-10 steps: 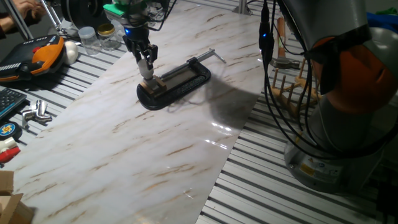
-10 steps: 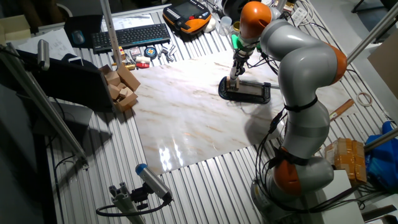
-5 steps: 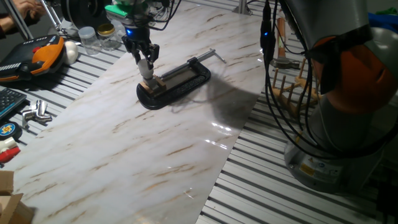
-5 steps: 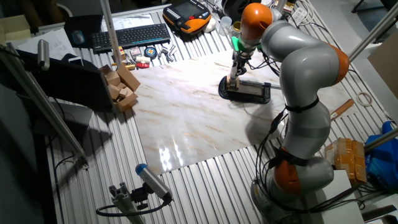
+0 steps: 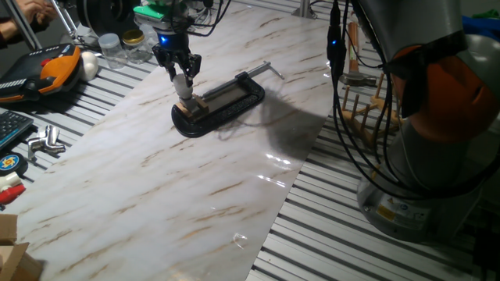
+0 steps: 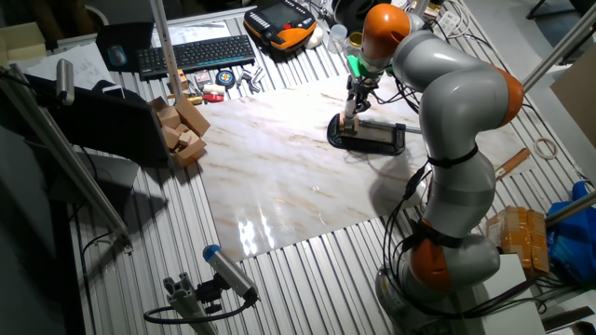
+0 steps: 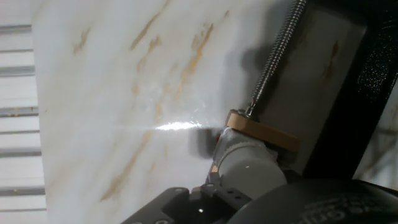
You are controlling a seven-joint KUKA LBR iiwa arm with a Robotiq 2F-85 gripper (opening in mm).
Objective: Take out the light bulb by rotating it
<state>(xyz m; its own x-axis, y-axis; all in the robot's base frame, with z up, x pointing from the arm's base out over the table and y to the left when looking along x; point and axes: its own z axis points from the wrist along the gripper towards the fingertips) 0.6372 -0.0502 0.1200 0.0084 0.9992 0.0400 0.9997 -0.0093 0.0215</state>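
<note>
The light bulb is a small frosted-white globe standing on a tan wooden block held in the black C-clamp on the marble board. My gripper comes down from above and is shut on the bulb. From the other fixed view the gripper stands over the clamp's left end. In the hand view the bulb fills the bottom centre, pressed against the tan block, with the clamp's screw running up. The grey screw base is visible.
Clear jars, a white egg-shaped object and an orange-black pendant lie at the board's far left. My arm's base and its cables stand on the right. A keyboard and wooden blocks sit beyond the board.
The hand has turned a little about the bulb. The clamp and block have not moved.
</note>
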